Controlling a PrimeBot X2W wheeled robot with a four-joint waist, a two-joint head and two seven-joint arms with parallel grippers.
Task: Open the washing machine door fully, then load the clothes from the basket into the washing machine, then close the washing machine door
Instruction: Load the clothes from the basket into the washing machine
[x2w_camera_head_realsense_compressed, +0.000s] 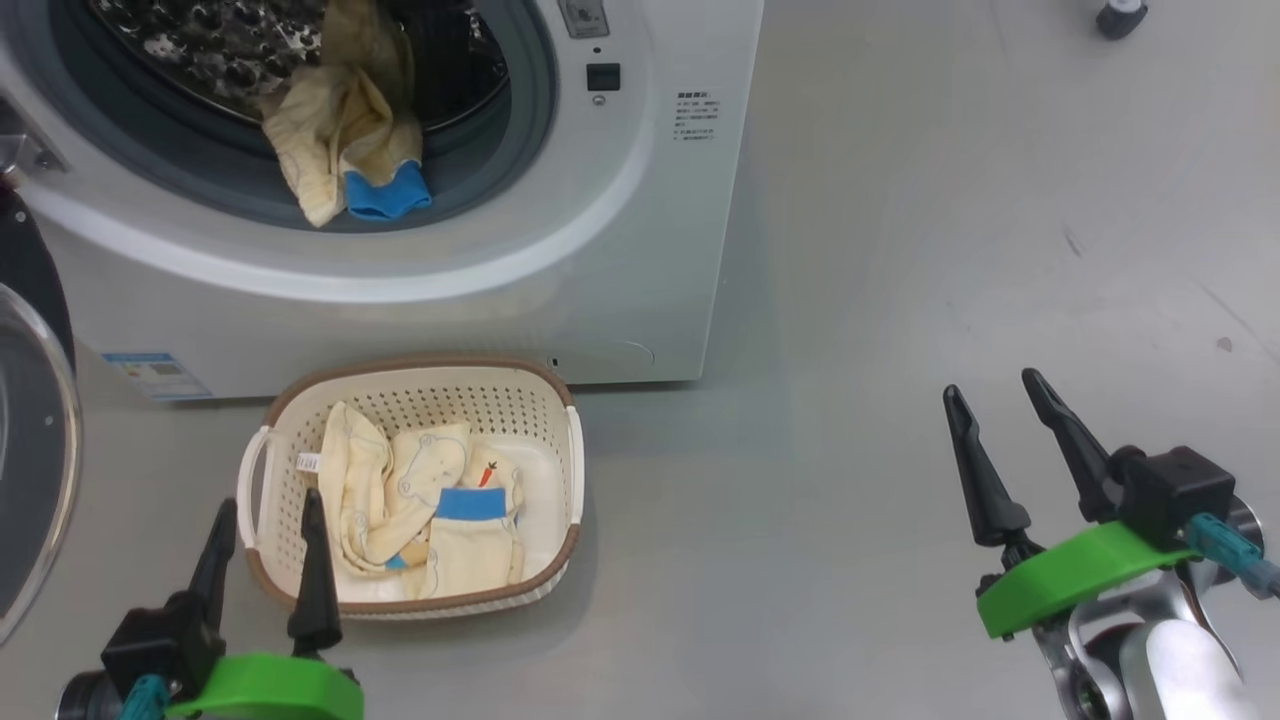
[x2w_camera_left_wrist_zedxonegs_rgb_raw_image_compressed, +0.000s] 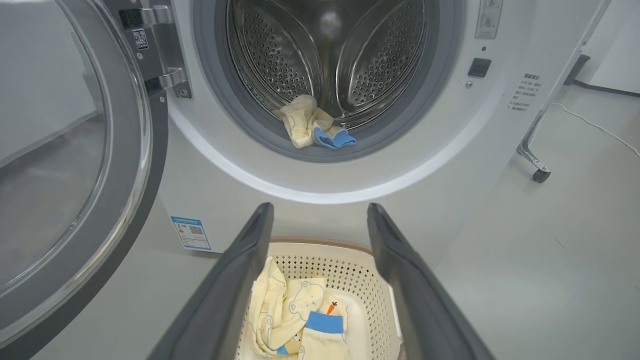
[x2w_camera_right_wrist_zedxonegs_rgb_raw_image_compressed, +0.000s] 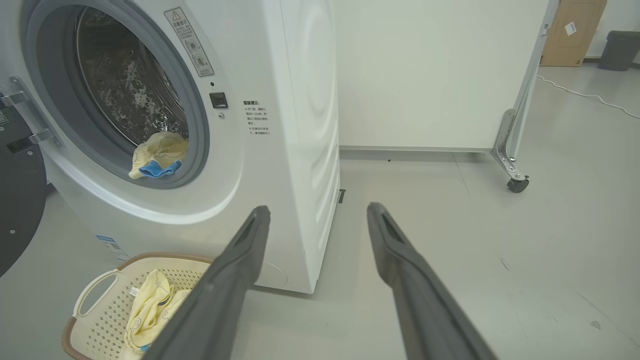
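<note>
The clothes (x2w_camera_head_realsense_compressed: 430, 510) lay in a loose heap in the basket (x2w_camera_head_realsense_compressed: 470, 400) at the lower centre of the head view. They were cream-yellow with blue bands and a small orange carrot mark. One more garment (x2w_camera_head_realsense_compressed: 345, 140) hung over the grey gasket (x2w_camera_head_realsense_compressed: 520, 120) at the mouth of the washing machine (x2w_camera_head_realsense_compressed: 450, 300) in the upper left. It was half inside the drum (x2w_camera_head_realsense_compressed: 200, 40), with its blue cuff draped outward. The washing machine door (x2w_camera_head_realsense_compressed: 30, 450) stood open at the left edge.

The left gripper (x2w_camera_head_realsense_compressed: 270, 500) hovered at the basket's near left corner, fingers moderately spread and holding nothing. The right gripper (x2w_camera_head_realsense_compressed: 990, 385) sat at the lower right above the floor (x2w_camera_head_realsense_compressed: 850, 450), well apart from the basket, likewise spread and empty.

The cloth looked light, soft and limp. It would likely sag and trail when lifted, and might snag on the basket rim or the gasket. A pinch on a raised fold near the middle of the heap, rather than on a loose edge, seemed the safest hold.
</note>
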